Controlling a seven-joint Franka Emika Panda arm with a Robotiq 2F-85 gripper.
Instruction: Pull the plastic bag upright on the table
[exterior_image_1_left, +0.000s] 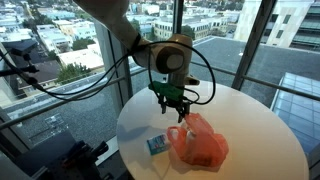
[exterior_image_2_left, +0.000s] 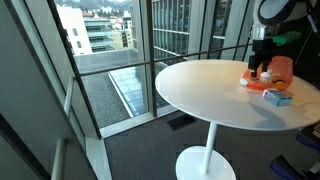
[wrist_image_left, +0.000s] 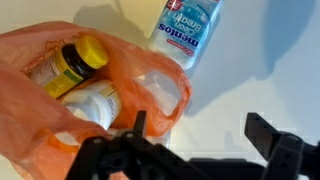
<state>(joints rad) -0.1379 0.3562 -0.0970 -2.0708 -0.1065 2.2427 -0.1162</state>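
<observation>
currently my end effector hangs with its jaws wide apart just above the plastic bag, which lies slumped on the white desk. in the wrist view the bag's open mouth sits off to one finger's side, so i judge the reach goes down and slightly across.

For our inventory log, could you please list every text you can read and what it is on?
"mentos": on the blue packet, wrist view.
Other print on that packet: "clean breath"; the rest too blurred.
Label of the yellow-capped bottle in the plastic bag: unreadable.
Both exterior views: nothing legible.
</observation>
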